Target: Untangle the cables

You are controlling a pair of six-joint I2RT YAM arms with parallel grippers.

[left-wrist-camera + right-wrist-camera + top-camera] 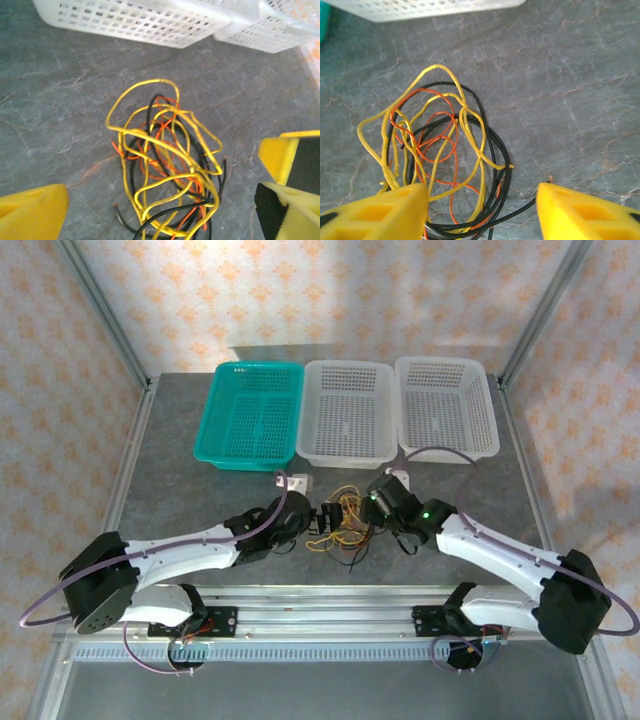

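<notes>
Straddling the tangled cables (167, 165) from opposite sides, left gripper (160, 200) and right gripper (482, 200) are hanging open and empty, probably lining up to pull strands apart.

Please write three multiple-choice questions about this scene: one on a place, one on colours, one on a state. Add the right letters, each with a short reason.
1. Where do the cables lie? A on the table, in front of the middle white basket; B inside that basket; C under the table.
2. What colours are the cables? A blue and green; B all white; C yellow, orange-red and black.
3. How do the cables lie? A in separate straight lines; B tangled in one heap; C wound on a spool.
1 A: the top view shows them there. 2 C: both wrist views show these colours. 3 B: their loops cross one another.
</notes>
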